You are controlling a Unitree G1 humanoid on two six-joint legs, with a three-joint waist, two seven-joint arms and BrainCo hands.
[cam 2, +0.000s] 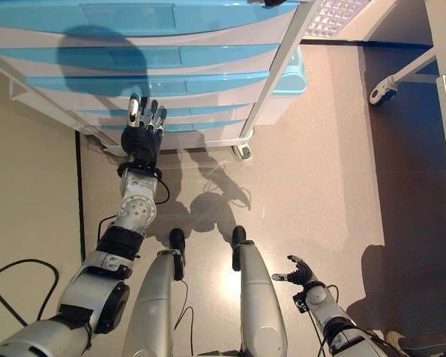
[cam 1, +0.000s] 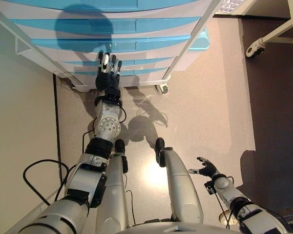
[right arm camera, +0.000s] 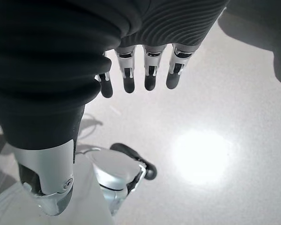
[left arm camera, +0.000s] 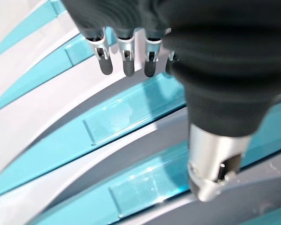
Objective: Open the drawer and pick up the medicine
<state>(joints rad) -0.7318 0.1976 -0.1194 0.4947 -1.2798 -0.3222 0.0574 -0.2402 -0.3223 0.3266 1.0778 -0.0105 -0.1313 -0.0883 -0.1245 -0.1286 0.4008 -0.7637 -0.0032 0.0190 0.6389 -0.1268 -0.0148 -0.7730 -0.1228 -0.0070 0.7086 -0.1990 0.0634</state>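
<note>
The left robot hand (cam 1: 107, 73) was extended with its fingers straight and spread, their tips near the lower blue fronts of the drawer unit (cam 1: 136, 29); no grasp was made. The right robot hand (cam 1: 205, 169) hung low at the robot's side, fingers loosely spread, holding nothing. All visible drawers (left arm camera: 126, 117) appeared closed. The medicine was not in view, presumably inside. Opening and retrieval both remained. The unit stood on castors on a speckled floor (cam 1: 210, 107), a beige wall alongside.
</note>
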